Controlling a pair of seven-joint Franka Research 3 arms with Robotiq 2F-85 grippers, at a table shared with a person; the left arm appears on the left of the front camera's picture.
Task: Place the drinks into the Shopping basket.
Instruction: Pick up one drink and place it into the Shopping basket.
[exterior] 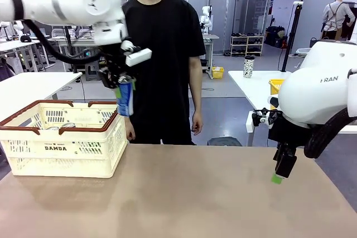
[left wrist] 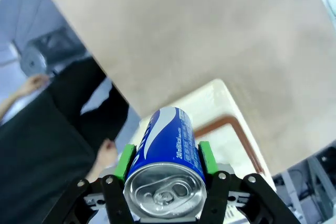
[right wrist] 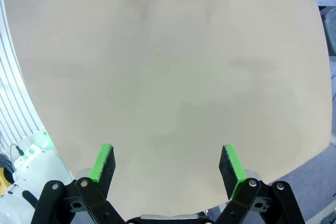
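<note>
Upper left of the frame, left gripper [exterior: 122, 79] clamping 1 blue can [exterior: 125, 97] above 1 Shopping basket [exterior: 61, 147], right gripper [right wrist: 167, 163] spread wide over bare bench [exterior: 189, 199], 1 person [exterior: 163, 54] behind.

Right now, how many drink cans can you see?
At least 2: a blue can, held in the left gripper above the Shopping basket's right rim, and a silver-topped can inside the basket. Others may lie hidden inside the basket.

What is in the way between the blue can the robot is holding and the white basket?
Nothing visible. The left gripper holds the blue can in the air above the right edge of the Shopping basket. Only open air lies between them. The person stands behind the table, farther back.
</note>
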